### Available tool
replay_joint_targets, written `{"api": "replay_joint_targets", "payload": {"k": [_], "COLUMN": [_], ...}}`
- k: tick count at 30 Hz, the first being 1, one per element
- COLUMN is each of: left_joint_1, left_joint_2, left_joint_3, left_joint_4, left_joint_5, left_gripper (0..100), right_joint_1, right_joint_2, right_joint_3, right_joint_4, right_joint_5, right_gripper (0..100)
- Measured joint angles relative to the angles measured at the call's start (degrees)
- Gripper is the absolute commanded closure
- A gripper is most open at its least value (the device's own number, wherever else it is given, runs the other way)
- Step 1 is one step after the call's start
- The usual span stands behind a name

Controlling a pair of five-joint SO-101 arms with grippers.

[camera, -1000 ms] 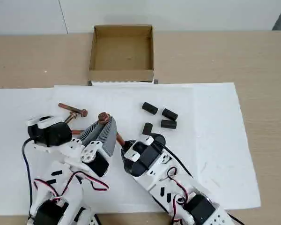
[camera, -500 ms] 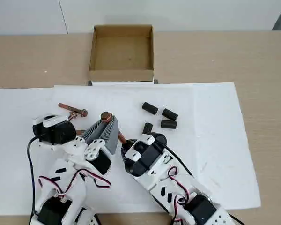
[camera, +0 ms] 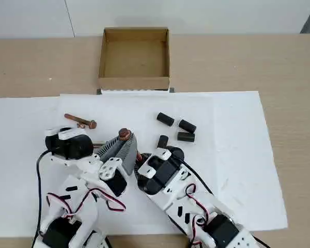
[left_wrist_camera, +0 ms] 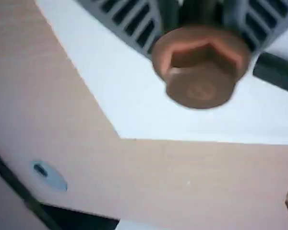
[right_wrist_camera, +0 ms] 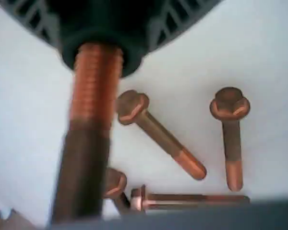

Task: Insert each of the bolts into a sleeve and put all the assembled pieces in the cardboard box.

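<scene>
Left tool (camera: 123, 148) clamped on bolt (left_wrist_camera: 200, 72); right tool (camera: 140, 157) clamped on sleeve (right_wrist_camera: 129, 55), bolt tip at its mouth; I judge tilt could jam threads, twisting sleeve loose.

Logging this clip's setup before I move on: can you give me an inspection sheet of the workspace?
Surface: table with white paper over it.
Job's things: box empty; four loose sleeves and loose bolts on the paper; held bolt with its threaded end in the held sleeve.
Clutter: nothing seen.
Grippers: left gripper, jaws shut on the held bolt; right gripper, jaws shut on the held sleeve.
Cables: red, white and black wires along both arms.
Surroundings: pale wall behind the table.
</scene>
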Motion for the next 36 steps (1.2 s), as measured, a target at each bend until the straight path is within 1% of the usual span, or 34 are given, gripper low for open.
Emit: {"api": "replay_joint_targets", "payload": {"k": [9, 13, 16, 18, 22, 24, 31, 36], "left_joint_1": [6.0, 6.7, 6.7, 6.7, 6.7, 6.6, 5.2, 2.5], "left_joint_2": [0.0, -0.4, -0.5, -0.5, -0.5, -0.5, -0.5, -0.5], "left_joint_3": [0.0, 0.4, 1.2, 1.5, 1.9, 2.2, 2.4, 2.4], "left_joint_4": [10.9, 12.3, 12.4, 12.4, 12.4, 12.7, 13.8, 13.8], "left_joint_5": [-4.6, -5.8, -8.2, -8.8, -9.5, -9.6, -9.3, -11.7], "left_gripper": [99, 99, 99, 94, 77, 73, 72, 72], "right_joint_1": [-0.2, -0.3, -0.3, -0.3, -0.2, 0.0, 0.4, 0.4], "right_joint_2": [0.1, 0.1, 0.2, 0.2, 0.2, 0.3, 0.2, 0.2], "right_joint_3": [0.0, 0.1, 0.2, 0.2, 0.3, 0.3, 0.2, 0.2], "right_joint_4": [0.0, 0.1, 0.1, 0.1, 0.2, 0.2, 0.2, 0.2], "right_joint_5": [2.8, 3.1, 3.1, 3.1, 3.1, 3.1, 3.1, 3.1], "right_gripper": [99.5, 99.5, 99.5, 99.5, 99.5, 99.5, 99.5, 99.5]}}
